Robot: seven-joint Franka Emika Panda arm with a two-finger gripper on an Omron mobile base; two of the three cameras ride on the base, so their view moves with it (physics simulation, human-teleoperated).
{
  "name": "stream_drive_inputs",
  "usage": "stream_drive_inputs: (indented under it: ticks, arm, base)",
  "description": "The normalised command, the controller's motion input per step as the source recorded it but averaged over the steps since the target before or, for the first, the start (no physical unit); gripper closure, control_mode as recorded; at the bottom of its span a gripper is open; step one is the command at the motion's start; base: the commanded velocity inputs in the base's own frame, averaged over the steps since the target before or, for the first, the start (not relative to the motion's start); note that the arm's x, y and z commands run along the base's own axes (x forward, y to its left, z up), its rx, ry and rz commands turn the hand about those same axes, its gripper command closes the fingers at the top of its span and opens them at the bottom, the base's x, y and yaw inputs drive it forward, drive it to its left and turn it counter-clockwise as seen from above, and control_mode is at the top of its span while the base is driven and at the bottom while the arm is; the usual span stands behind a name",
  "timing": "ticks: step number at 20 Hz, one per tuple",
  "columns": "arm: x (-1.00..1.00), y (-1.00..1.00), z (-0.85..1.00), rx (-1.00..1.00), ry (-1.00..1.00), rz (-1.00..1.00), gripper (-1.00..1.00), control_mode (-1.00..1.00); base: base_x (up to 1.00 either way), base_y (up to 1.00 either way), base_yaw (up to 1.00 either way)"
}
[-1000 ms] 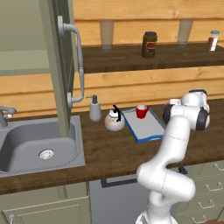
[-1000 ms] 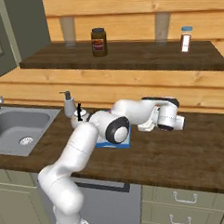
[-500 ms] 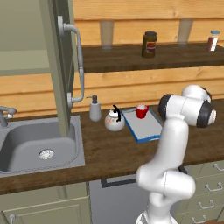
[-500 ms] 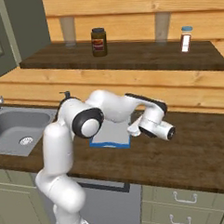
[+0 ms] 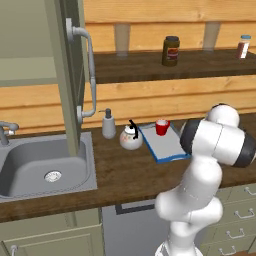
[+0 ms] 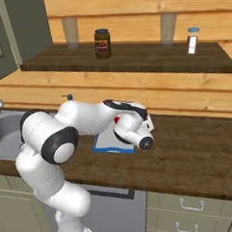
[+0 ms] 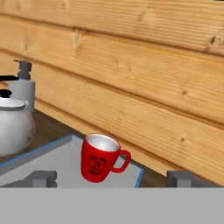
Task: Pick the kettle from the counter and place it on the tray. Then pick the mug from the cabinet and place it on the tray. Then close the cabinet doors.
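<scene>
One red mug (image 7: 99, 158) stands upright on the tray's (image 7: 52, 159) far corner; the kettle (image 5: 131, 138) sits on the tabletop (image 5: 125, 175) beside it. Pincer (image 7: 111, 178) apart. Kettle: rigid, smooth; grip its arched handle.

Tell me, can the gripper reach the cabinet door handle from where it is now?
Probably yes, after a wide swing. The gripper is open and empty, facing the mug on the tray. The door handle is far to its left, with the kettle and soap dispenser between.
</scene>
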Motion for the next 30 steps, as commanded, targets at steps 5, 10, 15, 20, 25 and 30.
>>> stream_drive_inputs:
  ticks: [5, 10, 15, 20, 25, 30]
  arm:
    - [-0.44, 0.30, 0.38, 0.00, 0.03, -0.23, -1.00, -1.00]
    - [-0.43, 0.22, 0.45, 0.00, 0.18, -0.22, -1.00, -1.00]
    - [-0.39, 0.20, 0.51, 0.00, 0.24, -0.14, -1.00, -1.00]
    - [-0.42, 0.19, 0.48, 0.01, 0.29, -0.08, -1.00, -1.00]
    - [-0.33, 0.23, 0.62, 0.05, 0.30, -0.06, -1.00, -1.00]
    - [-0.17, 0.13, 0.66, 0.04, 0.41, -0.01, -1.00, -1.00]
  base:
    - [0.00, 0.00, 0.00]
    - [0.00, 0.00, 0.00]
    - [0.00, 0.00, 0.00]
    - [0.00, 0.00, 0.00]
    - [0.00, 0.00, 0.00]
    - [0.00, 0.00, 0.00]
